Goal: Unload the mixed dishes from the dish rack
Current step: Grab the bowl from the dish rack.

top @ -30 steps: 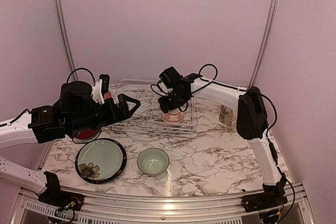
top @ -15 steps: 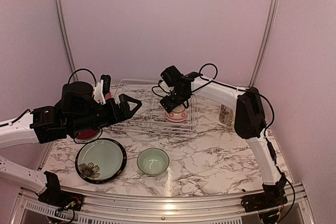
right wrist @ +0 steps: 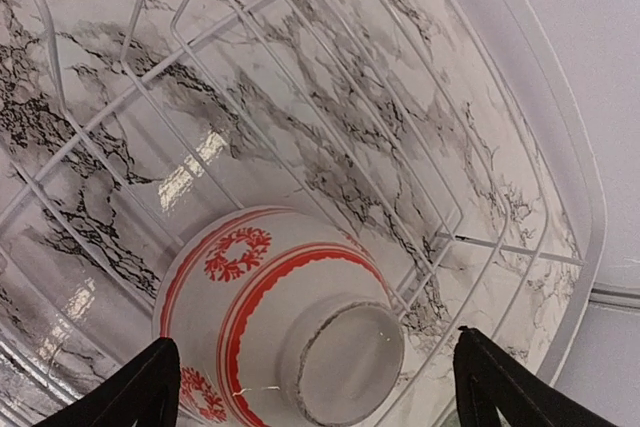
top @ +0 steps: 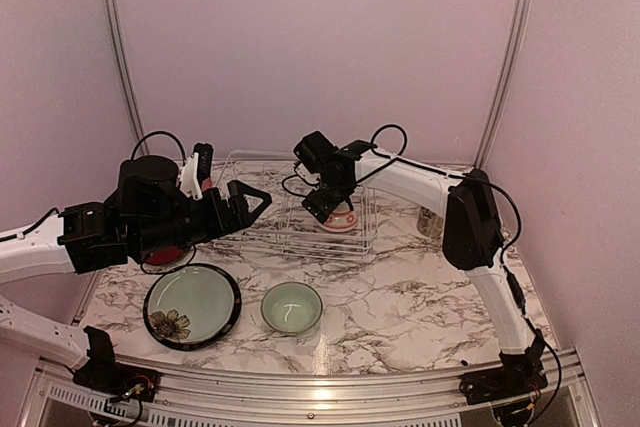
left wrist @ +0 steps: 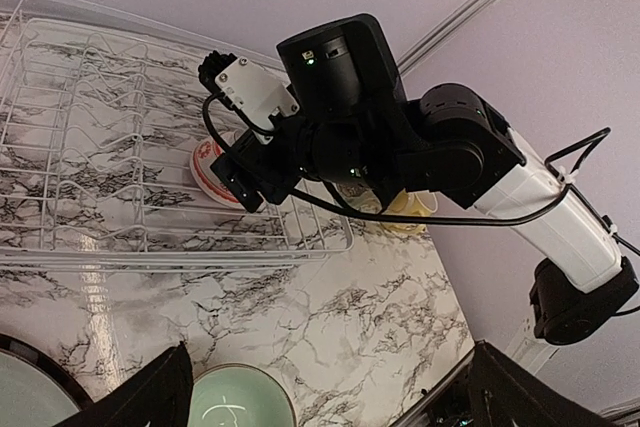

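**White wire rack holds one bowl, both tools wide**

From the overhead camera I see the dish rack (top: 262,229) at the far middle of the marble table (top: 400,297). In its right end sits the red-white patterned bowl (right wrist: 270,307), turned upside down with its unglazed foot ring facing up, resting on the rack's wires.

My right gripper (top: 325,204) hangs directly over that bowl, the arm reaching in from the right. In the right wrist view its two fingers (right wrist: 140,387) stand wide apart, one on each side of the bowl. I cannot make out any contact with it, so I read this tool as wide and holding nothing.

My left gripper (top: 247,201) is at the left end of the rack, pointing right across it. Its fingertips (left wrist: 150,397) are spread wide in the left wrist view, with only table and the small green bowl showing between them.

On the near left of the table lies the pale green flowered plate (top: 192,305) with a dark rim, and just to its right stands a small green bowl (top: 292,307), upright. A dark-red plate (top: 170,256) shows as a sliver beneath my left arm, mostly hidden. A pale mug (top: 430,219) stands on the table to the right of the rack, partly behind the right arm.
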`<state>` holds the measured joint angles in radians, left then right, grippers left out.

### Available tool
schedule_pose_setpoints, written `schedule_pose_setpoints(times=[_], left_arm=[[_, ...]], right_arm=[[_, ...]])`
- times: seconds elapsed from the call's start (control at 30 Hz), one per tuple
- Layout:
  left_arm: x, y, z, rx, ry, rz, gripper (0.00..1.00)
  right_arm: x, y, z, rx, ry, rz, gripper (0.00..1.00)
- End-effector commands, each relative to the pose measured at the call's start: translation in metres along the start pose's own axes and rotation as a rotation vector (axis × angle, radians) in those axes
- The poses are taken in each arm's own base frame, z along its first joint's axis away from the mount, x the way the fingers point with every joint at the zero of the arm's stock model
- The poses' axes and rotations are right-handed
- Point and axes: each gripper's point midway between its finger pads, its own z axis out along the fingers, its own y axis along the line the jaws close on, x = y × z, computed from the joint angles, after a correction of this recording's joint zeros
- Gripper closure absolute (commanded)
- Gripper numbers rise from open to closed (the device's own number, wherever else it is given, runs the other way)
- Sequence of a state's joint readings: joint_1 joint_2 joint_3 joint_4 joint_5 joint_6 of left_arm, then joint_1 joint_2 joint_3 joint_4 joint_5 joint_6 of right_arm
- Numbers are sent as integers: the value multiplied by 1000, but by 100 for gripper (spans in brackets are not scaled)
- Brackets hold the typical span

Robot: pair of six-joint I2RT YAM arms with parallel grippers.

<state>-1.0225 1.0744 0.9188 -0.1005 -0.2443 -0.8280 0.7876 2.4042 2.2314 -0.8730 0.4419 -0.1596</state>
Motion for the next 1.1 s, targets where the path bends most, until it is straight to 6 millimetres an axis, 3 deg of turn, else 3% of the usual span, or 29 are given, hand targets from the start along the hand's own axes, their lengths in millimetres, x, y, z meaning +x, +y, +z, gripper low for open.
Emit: schedule_pose_setpoints(times=[0.0,0.2,0.37,0.47,0.8,0.97,1.07], left_arm=[[1,-1,4,12,3,-1,1],[0,-2,3,13,-2,6,1],[0,-1,3,10,-1,9,1],[0,-1,3,9,1,11,1],[-1,-5,4,22,6,15,1],[-3,-4,0,17,-3,14,1],[-4,-5,0,17,-6,12,1]], right_arm=[[14,10,9,19,48,-129,10],[22,18,22,25,69,-203,10],[19,26,19,0,52,-210,7],[30,33,21,-6,87,-248,5],[52,17,37,140,185,-336,1],[48,15,38,153,168,-330,8],[38,18,30,129,138,-333,20]])
